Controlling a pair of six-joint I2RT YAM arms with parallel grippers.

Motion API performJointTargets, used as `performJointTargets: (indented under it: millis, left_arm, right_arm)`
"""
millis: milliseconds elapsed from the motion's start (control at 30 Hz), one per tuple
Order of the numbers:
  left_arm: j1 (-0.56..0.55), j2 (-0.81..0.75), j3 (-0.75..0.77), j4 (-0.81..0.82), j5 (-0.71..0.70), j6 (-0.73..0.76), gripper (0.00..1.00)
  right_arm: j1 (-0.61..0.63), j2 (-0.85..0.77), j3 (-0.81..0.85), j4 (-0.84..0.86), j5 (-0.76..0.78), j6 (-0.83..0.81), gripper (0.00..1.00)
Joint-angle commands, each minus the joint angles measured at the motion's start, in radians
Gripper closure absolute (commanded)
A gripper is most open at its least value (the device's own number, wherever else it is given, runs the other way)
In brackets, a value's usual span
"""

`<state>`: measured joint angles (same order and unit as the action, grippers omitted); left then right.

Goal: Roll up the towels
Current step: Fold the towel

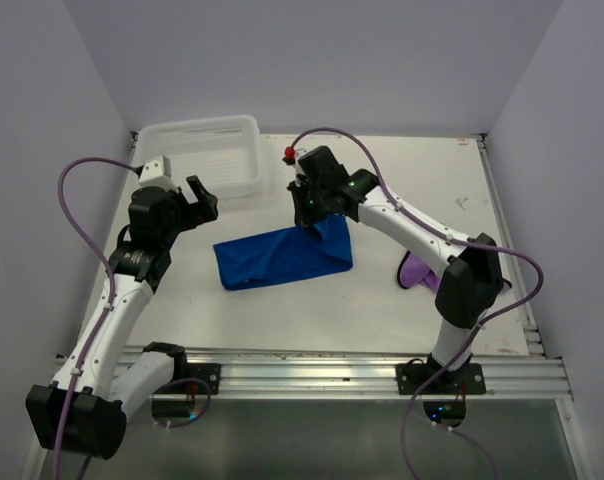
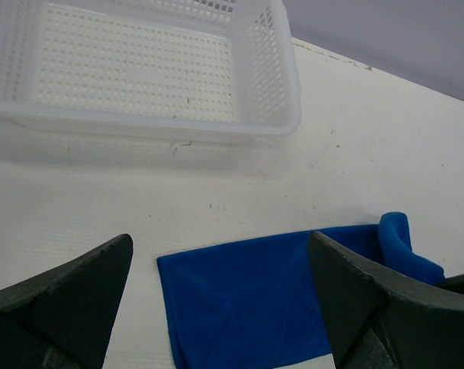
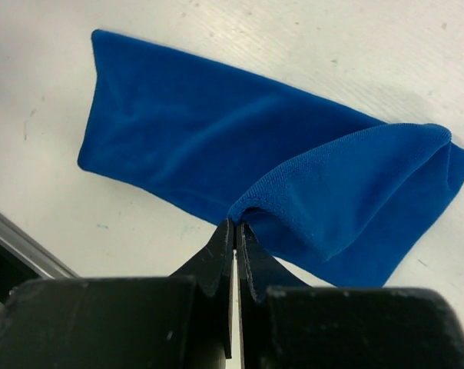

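Middle of the surface: blue towel (image 1: 282, 258) mostly flat, right end lifted and folded over.
Right end effector (image 1: 309, 224): clenched on that lifted edge, pretty thin pinch.
Left end effector (image 1: 204, 198): released wide, hovering near the basket (image 1: 202, 135).
Right side: purple towel (image 1: 416, 272), half hidden behind the right arm.
Risk: probably slipping out of that tiny pinch, or dragging the whole towel instead of rolling it, with nothing pinning the left end.

White table (image 1: 282, 312); pale lilac walls (image 1: 312, 60)

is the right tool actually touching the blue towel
Touching. The right wrist view shows the right tool shut on a lifted edge of the blue towel, cloth pinched between its fingertips.
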<state>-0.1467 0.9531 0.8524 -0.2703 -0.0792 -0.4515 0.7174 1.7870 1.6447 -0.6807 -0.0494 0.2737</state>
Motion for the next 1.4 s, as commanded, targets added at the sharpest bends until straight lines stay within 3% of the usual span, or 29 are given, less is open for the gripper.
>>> performJointTargets:
  millis: [0, 800, 1367]
  left_arm:
    - [-0.004, -0.017, -0.009, 0.039, -0.007, 0.023, 0.0]
    - [-0.004, -0.022, -0.013, 0.043, 0.01, 0.023, 0.01]
    - [-0.005, -0.034, -0.015, 0.04, 0.002, 0.023, 0.0]
  right_arm:
    - [0.042, 0.029, 0.072, -0.046, -0.033, -0.042, 1.0]
    - [0.175, 0.236, 0.293, -0.043, -0.067, 0.013, 1.0]
    - [0.244, 0.282, 0.276, 0.007, -0.099, 0.044, 1.0]
